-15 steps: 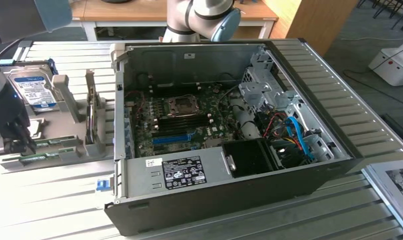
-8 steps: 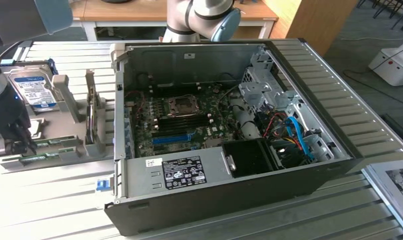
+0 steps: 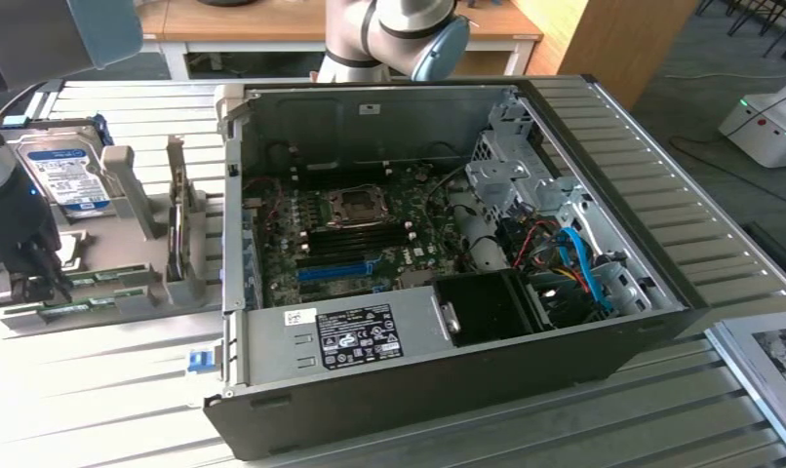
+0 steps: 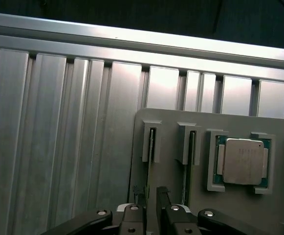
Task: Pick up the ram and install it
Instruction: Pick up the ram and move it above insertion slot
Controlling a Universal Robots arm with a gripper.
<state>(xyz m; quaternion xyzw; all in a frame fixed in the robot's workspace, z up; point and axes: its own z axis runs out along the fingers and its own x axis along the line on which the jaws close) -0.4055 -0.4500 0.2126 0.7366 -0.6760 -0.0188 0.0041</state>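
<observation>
- Two thin boards stand on edge in slotted holders of the grey fixture (image 4: pixel 171 122), which lies on the ribbed metal counter (image 4: pixel 58 147). The ram (image 4: pixel 148 171) is the one farther from the silver processor chip (image 4: pixel 242 161).
- Tool (image 4: pixel 150 195) is almost fully closed, jaws either side of the ram's upper edge. It does not have hold of it yet.
- Ram sits in its holder, not lifted out.
- Exterior view: tool (image 3: pixel 26 291) is low over the fixture at the exterior view's left, well apart from the open PC case (image 3: pixel 407 390).
- Step in hand, my read: the pick. Install not done, since the ram is in the fixture, not in the case's black memory slots (image 3: pixel 367 237).
- Doing it well: pinch the bare board edge squarely and keep the tool in line with the stick.
- Draw it straight out along the holder's slot with no twist, as a thin board could bind or flex.
- Neighbouring stick (image 4: pixel 186 181) is just beside the ram, so keep the jaws off it.
</observation>
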